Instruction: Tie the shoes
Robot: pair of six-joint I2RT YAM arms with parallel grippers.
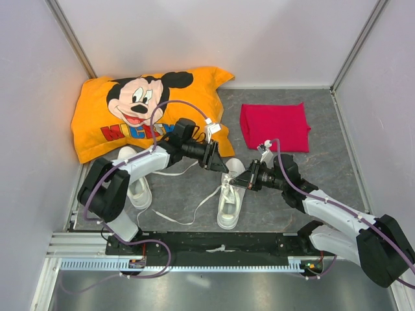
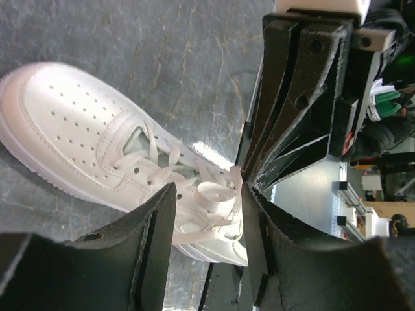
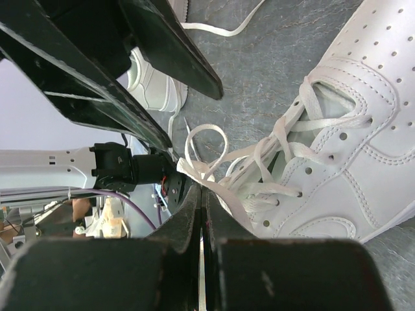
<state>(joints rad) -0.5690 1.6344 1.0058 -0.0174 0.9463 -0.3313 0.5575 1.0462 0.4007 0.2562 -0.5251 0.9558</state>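
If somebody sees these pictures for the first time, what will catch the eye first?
The big orange Mickey Mouse pillow in the far left corner stands out first, with a red cloth lying to its right. In the middle, the left gripper and right gripper meet over a white sneaker, the right one shut on its lace and the left one open around a loop.
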